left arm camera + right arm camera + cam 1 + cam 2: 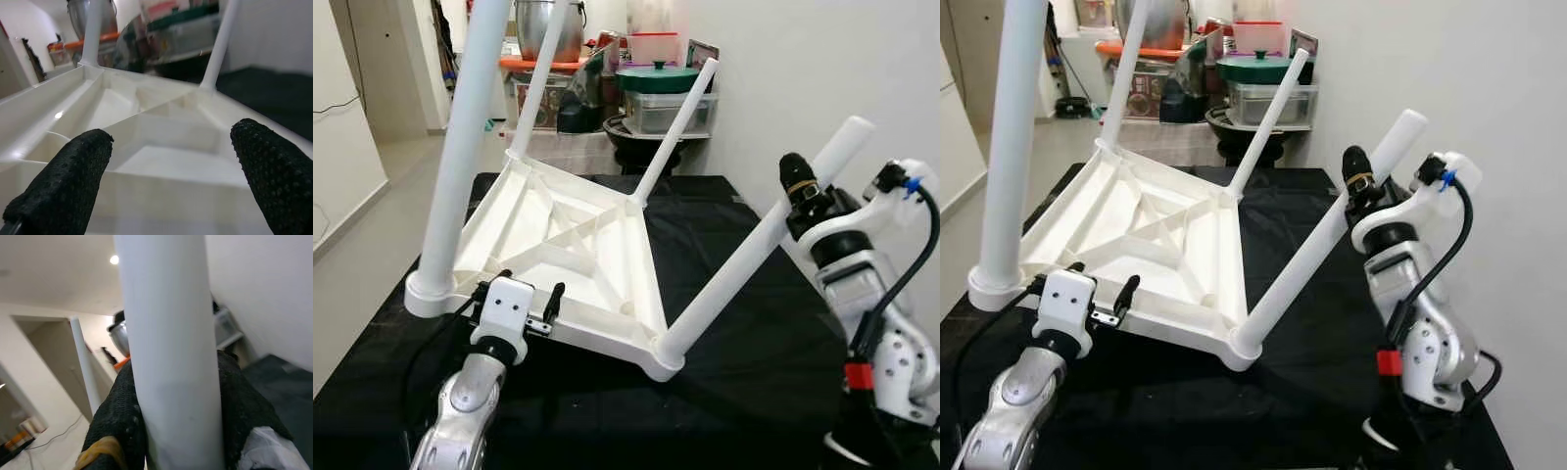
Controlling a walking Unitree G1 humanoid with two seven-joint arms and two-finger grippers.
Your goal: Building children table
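Your R gripper (1359, 181) clamps the near leg (759, 235) to steady it; L gripper (530, 304), fingers apart, braces the upturned tabletop (558, 245).

The white plastic children's table (563, 259) lies upside down and tilted before me on the black cloth, its ribbed underside facing up and its near edge just past the spread fingers of my left gripper (161, 181). All four white round legs are in their corner sockets: one thick leg (460, 157) rises just to the left of my left gripper, and two stand at the far corners. The fourth leg (759, 245) slants up toward my right, clamped between the fingers of my right gripper (800, 188).
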